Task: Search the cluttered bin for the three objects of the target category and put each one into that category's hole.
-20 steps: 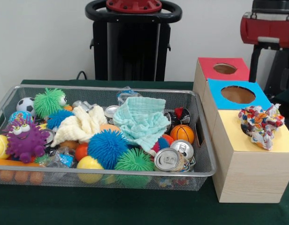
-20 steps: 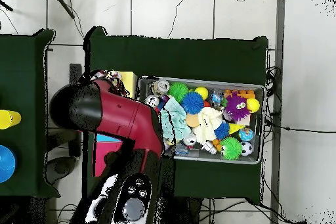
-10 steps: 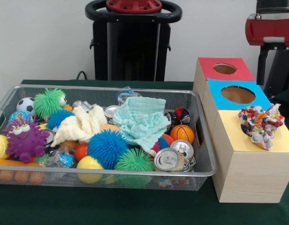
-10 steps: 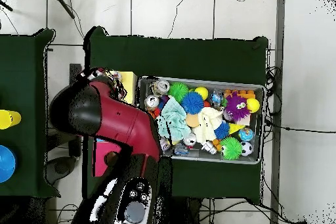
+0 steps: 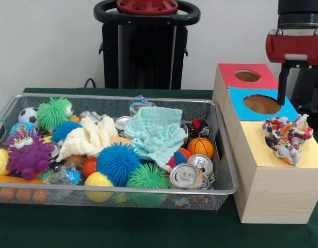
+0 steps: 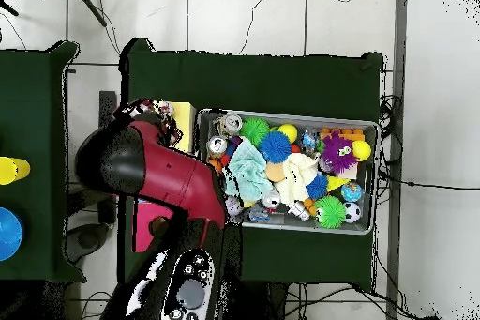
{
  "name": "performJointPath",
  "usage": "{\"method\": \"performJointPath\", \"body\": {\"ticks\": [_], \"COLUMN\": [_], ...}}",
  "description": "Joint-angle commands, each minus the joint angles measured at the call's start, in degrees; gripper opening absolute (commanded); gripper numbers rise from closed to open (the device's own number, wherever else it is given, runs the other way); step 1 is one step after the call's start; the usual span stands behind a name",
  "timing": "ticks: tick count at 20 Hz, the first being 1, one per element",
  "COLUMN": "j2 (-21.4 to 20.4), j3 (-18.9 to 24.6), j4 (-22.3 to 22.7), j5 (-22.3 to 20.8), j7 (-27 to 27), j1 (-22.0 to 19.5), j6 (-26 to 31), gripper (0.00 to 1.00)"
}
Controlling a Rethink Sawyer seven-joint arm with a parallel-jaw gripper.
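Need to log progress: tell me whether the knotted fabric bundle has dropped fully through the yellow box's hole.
No. The knotted fabric bundle sits in plain sight on top of the yellow-topped box, bulging above its surface.

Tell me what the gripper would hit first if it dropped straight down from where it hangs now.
Probably the knotted fabric bundle on the yellow-topped box: the gripper hangs some way above it, though depth is unclear.

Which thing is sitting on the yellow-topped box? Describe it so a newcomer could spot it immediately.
Right of the wire bin stand three wooden boxes; take the nearest, the yellow-topped box. On its top lies a knotted fabric bundle, white with red, blue and yellow patches, unlike the plain mint cloth in the bin.
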Motion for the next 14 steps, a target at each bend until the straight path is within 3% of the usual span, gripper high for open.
{"method": "performJointPath", "body": {"ticks": [1,14], "j2": [4.8,7.6], "j3": [1.7,2.5], "j4": [2.8,3.2], "j5": [0.5,0.5], "j7": [13.1,12.1], "j1": [1.0,0.8], "j6": [1.3,-1.4], "gripper": [1.00,1.00]}}
